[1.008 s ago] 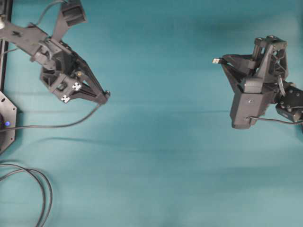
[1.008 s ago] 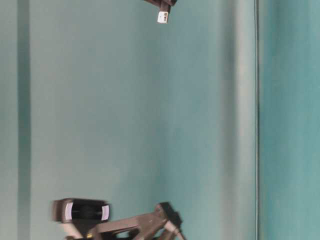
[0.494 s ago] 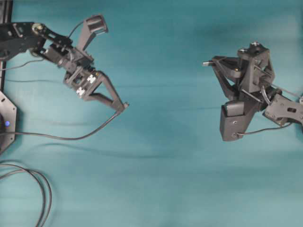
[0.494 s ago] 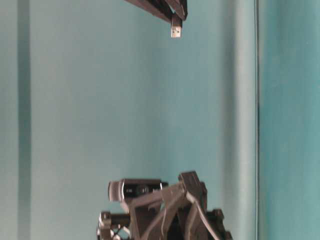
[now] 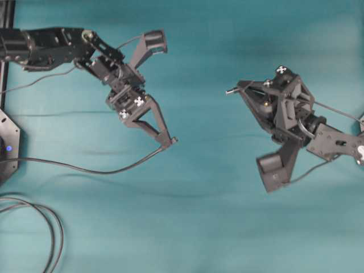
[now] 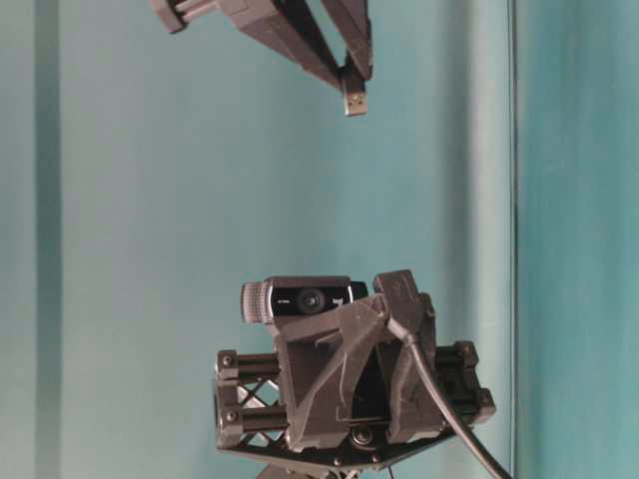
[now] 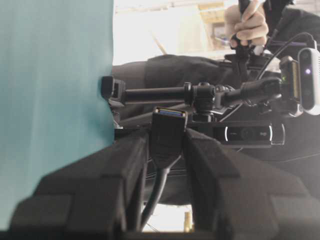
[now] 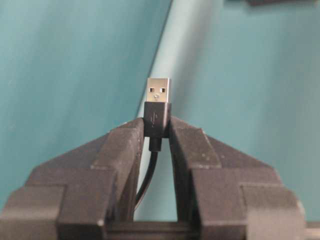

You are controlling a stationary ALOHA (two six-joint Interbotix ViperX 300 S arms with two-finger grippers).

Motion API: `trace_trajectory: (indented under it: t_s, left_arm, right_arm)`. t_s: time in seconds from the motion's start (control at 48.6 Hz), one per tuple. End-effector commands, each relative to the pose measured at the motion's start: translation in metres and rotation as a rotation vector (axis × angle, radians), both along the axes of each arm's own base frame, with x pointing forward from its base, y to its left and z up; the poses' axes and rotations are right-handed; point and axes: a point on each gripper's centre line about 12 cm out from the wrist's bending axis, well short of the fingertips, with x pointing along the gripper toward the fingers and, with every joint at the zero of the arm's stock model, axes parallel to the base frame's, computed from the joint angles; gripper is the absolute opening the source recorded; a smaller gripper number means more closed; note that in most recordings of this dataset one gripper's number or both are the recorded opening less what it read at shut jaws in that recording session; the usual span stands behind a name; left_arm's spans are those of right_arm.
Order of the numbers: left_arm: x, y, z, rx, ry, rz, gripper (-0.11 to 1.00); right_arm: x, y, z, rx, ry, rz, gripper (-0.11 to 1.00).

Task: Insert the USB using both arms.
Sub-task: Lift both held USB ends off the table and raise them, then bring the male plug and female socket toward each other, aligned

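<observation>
Black lattice-framed arms (image 5: 62, 45), white markers (possibly tags) (image 5: 138, 101).

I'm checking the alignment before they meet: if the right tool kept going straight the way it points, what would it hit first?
Probably the left tool: in the overhead view the right tool holding the USB points left over bare table toward the left tool, passing above its socket. Depth is unclear.

Robotics lab: teal backdrop (image 5: 199, 227), webcam on tripod rig (image 7: 245, 132), operator's hand (image 7: 247, 22) behind.

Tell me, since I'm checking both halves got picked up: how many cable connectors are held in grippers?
2. The USB sits in the right gripper; the black socket sits in the left gripper.
</observation>
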Motion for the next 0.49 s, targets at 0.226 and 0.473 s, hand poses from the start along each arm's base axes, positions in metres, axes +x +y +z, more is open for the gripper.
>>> trace_trajectory:
  t_s: [0.226, 0.473]
  left_arm:
    - [0.01, 0.008, -0.001, -0.01, -0.038, -0.011, 0.3]
    - [0.028, 0.021, 0.01, -0.015, -0.102, -0.033, 0.3]
  right_arm:
    - [0.009, 0.006, -0.005, -0.094, 0.009, 0.094, 0.19]
    - [0.017, 0.011, -0.002, -0.121, -0.038, 0.132, 0.19]
